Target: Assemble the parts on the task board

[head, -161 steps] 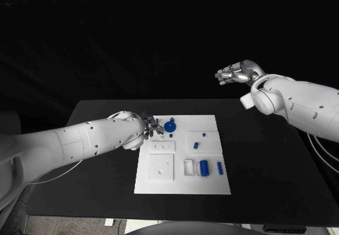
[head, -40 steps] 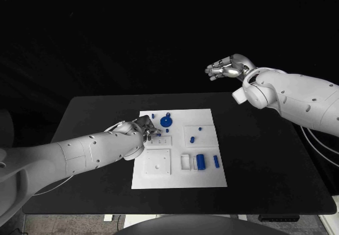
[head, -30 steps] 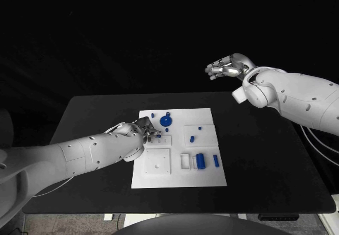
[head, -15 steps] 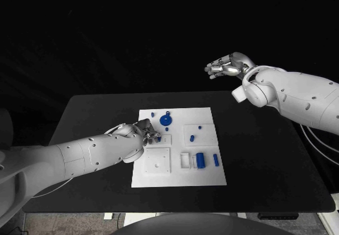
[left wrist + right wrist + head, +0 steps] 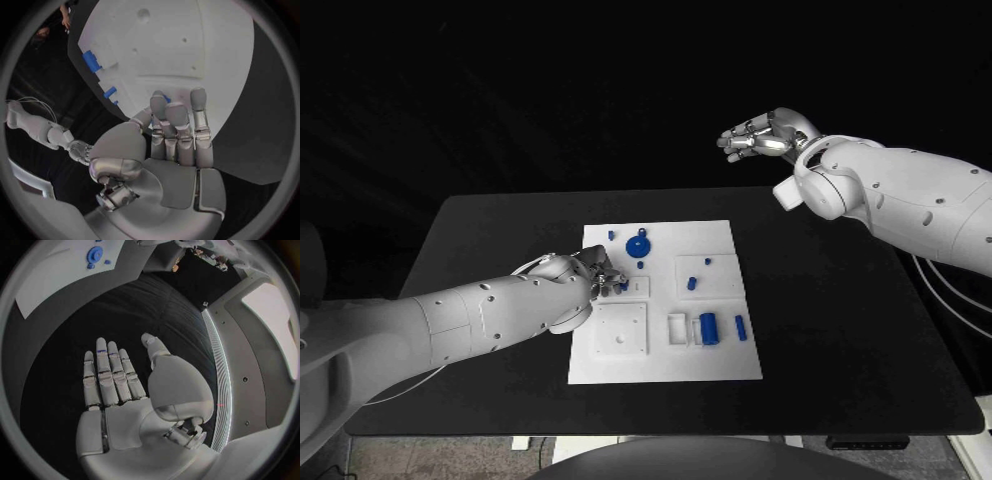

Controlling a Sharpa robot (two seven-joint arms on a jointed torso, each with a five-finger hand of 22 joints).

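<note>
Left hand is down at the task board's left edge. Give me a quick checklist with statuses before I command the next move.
1. Left hand over the task board: ok, at its left side.
2. Small blue part at the left fingertips: ok, visible there.
3. Part firmly held: cannot tell, fingers hide the contact.
4. Right hand clear of the board: ok, raised beyond the table's far edge, holding nothing.
5. Blue round part undisturbed: ok, apart from the hand.

Black counter (image 5: 848, 330), rectangular and matte, seen from above against a dark, unlit background. Thin pale cables (image 5: 956, 305) hang beyond its right edge, and one (image 5: 401, 385) crosses its left edge.
</note>
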